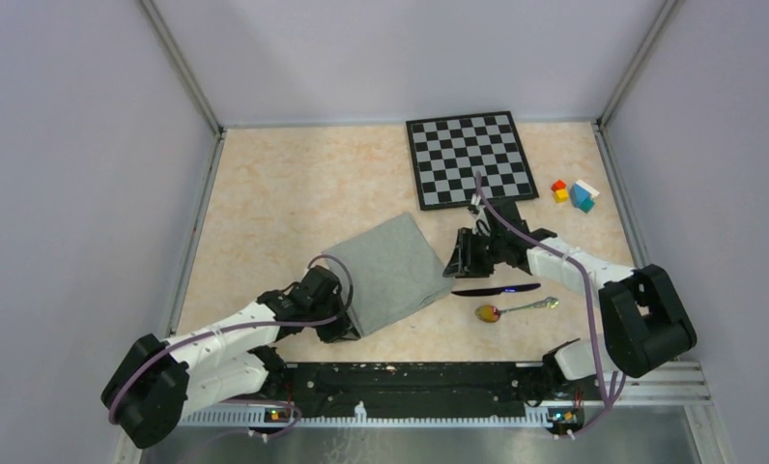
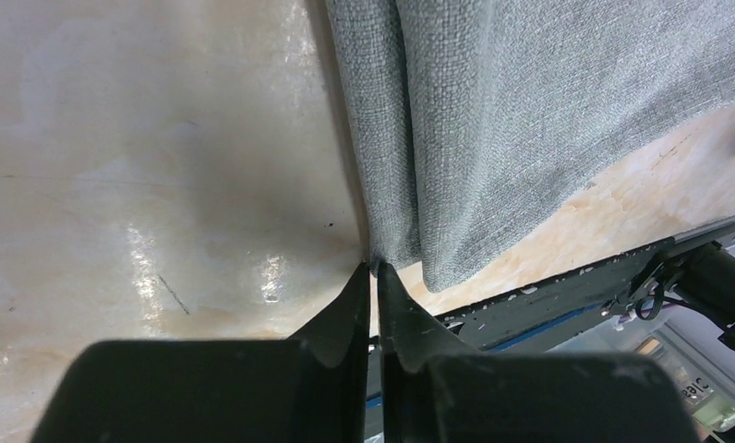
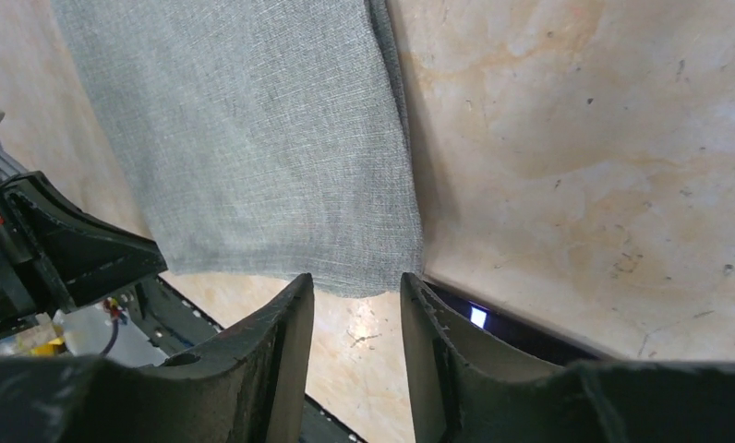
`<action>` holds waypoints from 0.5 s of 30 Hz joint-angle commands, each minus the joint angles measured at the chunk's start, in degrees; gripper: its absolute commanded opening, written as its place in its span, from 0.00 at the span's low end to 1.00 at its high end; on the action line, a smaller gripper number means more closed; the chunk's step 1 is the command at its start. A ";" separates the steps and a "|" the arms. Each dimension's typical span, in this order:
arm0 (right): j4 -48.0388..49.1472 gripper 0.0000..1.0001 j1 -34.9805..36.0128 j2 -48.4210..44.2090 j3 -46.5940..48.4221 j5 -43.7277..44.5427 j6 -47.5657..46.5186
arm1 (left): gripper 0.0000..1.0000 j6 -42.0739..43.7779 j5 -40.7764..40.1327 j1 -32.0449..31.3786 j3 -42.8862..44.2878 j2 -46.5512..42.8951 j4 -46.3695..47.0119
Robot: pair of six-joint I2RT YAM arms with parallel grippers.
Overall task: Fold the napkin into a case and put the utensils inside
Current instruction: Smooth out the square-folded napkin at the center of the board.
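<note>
Two layers of soft, limp-looking napkin (image 2: 530, 120) meet the left pincer (image 2: 375, 268), pressed together on the folded edge at its tips; the right pincer (image 3: 356, 281) stands spread, a loose corner just ahead, the likeliest hold.

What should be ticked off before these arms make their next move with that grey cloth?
1. Left jaws closed on the napkin at its near folded edge: ok.
2. Right jaws gripping the napkin's right-hand corner: not ok; they stand open with the corner between them.
3. Napkin lying flat, no bunching: ok.
4. Knife and spoon off the cloth, on the table to its right: ok.
5. Right arm not touching the knife: ok.
6. Chessboard and coloured blocks away from the fold: ok.
</note>
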 commanded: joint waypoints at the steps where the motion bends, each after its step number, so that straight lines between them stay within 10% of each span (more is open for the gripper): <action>1: 4.06 0.39 -0.25 1.30 -1.29 -3.66 2.43 | 0.09 0.42 -4.23 -0.18 -1.40 -1.84 -3.49; 8: 4.67 0.41 -0.26 3.00 -2.47 -3.21 1.91 | 0.01 -0.02 -7.02 -0.14 -0.28 -4.33 -8.26; 15: 5.27 0.41 -0.25 2.65 -3.09 -3.15 1.79 | 0.33 -0.71 -1.40 -0.17 1.42 -9.36 -8.29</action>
